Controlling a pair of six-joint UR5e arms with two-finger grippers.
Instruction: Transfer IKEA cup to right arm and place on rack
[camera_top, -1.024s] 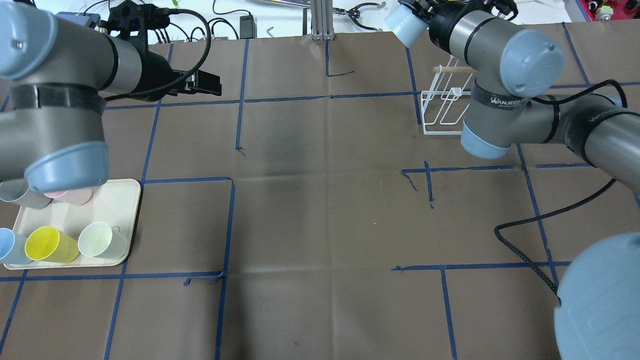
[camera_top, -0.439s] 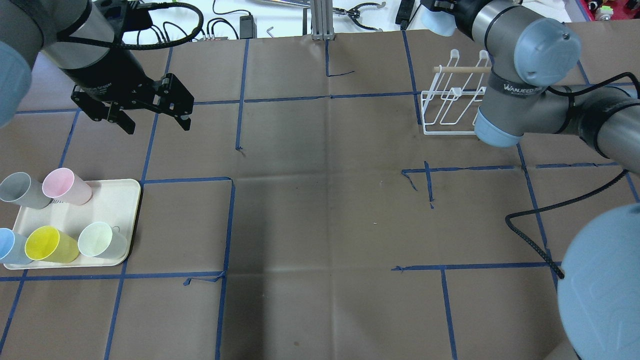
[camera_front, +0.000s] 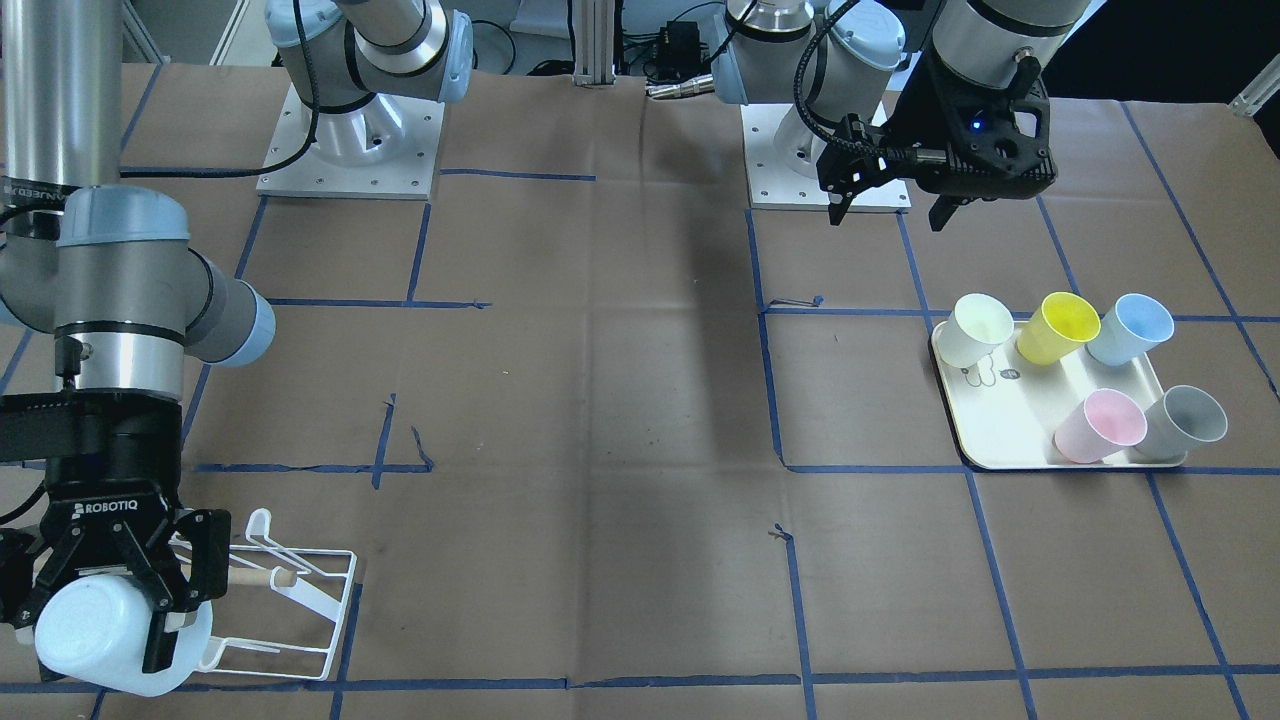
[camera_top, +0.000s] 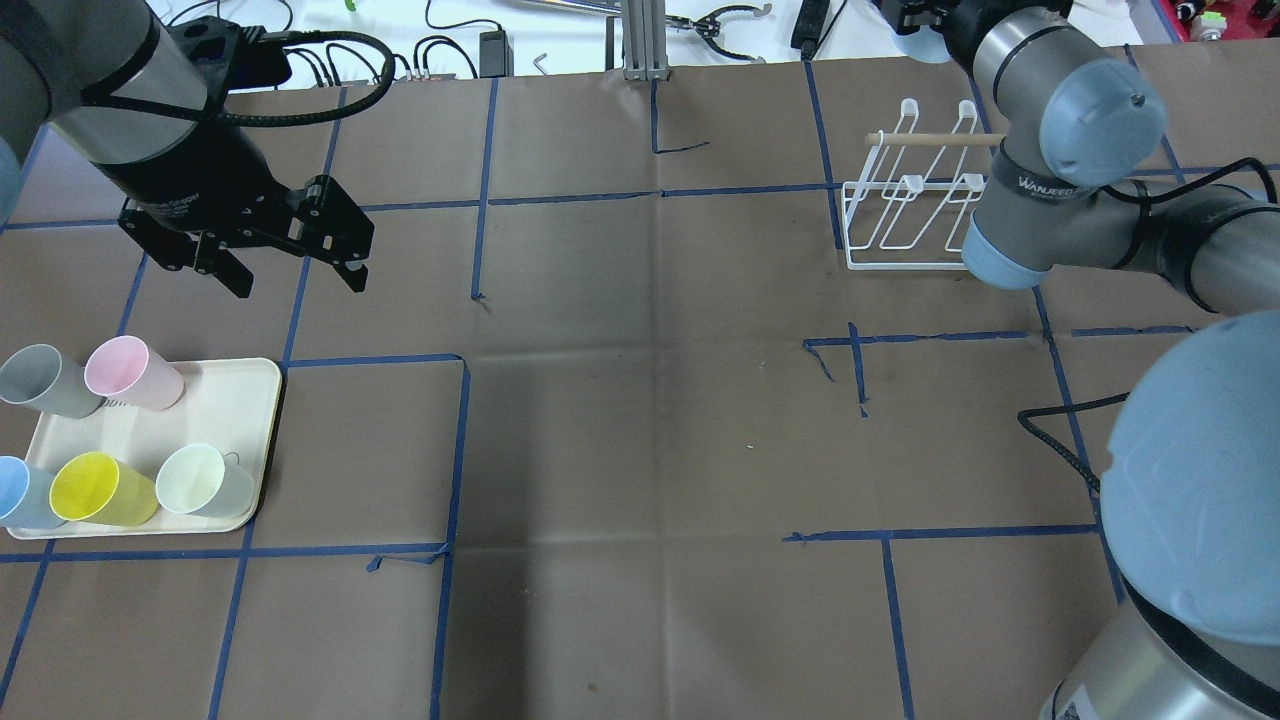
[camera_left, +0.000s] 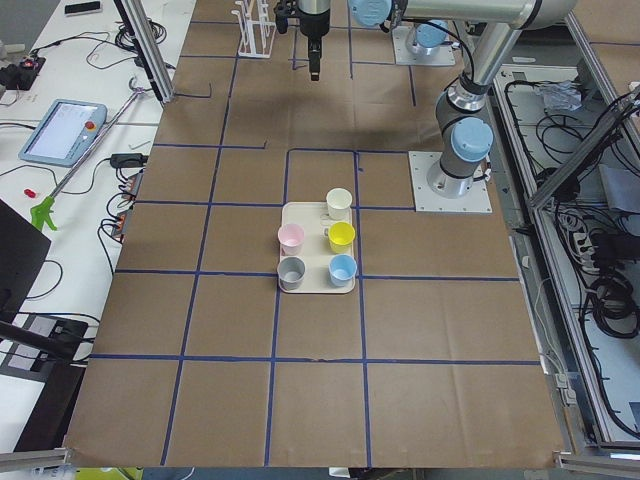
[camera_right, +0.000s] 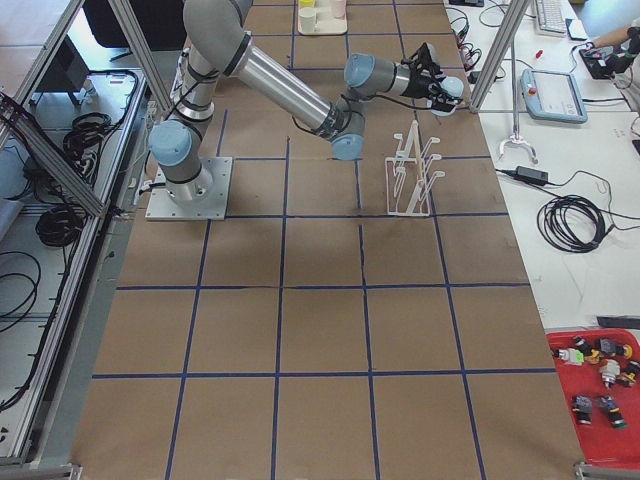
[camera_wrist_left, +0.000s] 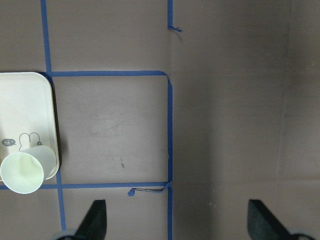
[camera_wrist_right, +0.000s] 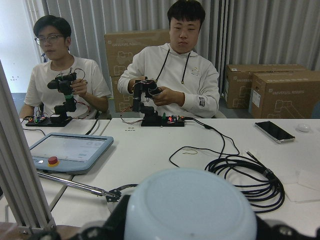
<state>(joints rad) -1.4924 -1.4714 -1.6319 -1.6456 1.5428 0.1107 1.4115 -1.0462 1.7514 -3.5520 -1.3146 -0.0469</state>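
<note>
My right gripper (camera_front: 105, 620) is shut on a pale blue IKEA cup (camera_front: 95, 625), which it holds on its side at the far edge of the table, just beyond the white wire rack (camera_front: 300, 600). The cup's base fills the bottom of the right wrist view (camera_wrist_right: 190, 210). In the overhead view the rack (camera_top: 905, 215) stands at the back right, and the cup (camera_top: 915, 45) shows only partly at the top edge. My left gripper (camera_top: 290, 270) is open and empty, and points down above the table behind the tray.
A cream tray (camera_top: 240, 400) with a bear drawing lies at the left front. It holds grey, pink, blue, yellow and cream cups (camera_top: 195, 480). Two operators (camera_wrist_right: 180, 75) sit behind a white bench with cables. Blue tape lines cross the brown paper.
My left arm has swung across and my open left gripper now hangs closer to the tray. My right arm has carried the blue cup farther back, past the rack.
</note>
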